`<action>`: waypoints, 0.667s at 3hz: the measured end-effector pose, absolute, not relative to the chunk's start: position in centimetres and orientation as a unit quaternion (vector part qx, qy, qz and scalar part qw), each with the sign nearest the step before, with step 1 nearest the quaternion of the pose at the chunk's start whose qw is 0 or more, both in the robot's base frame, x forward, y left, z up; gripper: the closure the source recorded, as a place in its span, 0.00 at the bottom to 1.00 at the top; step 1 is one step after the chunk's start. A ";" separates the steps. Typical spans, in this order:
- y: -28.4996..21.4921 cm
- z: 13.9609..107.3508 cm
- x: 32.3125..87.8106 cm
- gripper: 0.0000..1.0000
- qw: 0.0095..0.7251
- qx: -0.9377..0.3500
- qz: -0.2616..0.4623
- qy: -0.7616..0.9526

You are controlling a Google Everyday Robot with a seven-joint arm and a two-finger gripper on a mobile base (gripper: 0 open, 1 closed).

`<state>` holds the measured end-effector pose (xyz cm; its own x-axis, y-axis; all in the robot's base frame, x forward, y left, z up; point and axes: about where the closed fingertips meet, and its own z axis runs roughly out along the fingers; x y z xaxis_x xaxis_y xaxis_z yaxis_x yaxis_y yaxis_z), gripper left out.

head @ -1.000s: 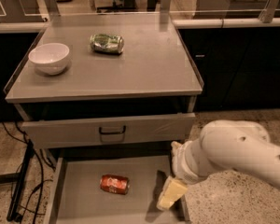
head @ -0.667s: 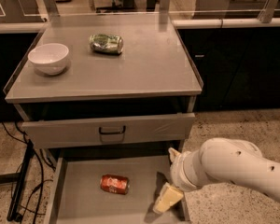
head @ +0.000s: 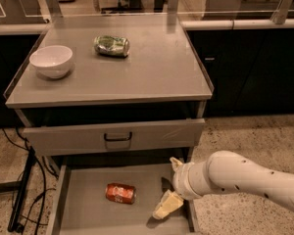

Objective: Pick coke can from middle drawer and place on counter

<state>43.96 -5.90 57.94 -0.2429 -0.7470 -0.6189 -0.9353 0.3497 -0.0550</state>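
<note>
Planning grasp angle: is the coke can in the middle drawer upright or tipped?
Tipped: the coke can lies on its side on the middle drawer floor. The gripper, fingers open, sits beside it, not touching.

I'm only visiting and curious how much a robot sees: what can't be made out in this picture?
Camera view:
- The front of the middle drawer is cut off by the bottom edge.
- Lettering on the coke can is too small to read.
- The gripper sits in that drawer, right of the can; its arm leaves the right edge, hiding the base.
- The handled drawer front hides what lies behind it.
</note>
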 end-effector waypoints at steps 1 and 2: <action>-5.8 57.8 43.9 0.00 0.284 -0.545 0.168 0.771; -4.1 55.6 44.5 0.00 0.280 -0.554 0.154 0.769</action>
<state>44.49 -4.08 55.59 -0.2298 -0.7652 -0.6014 -0.9379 0.3392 -0.0732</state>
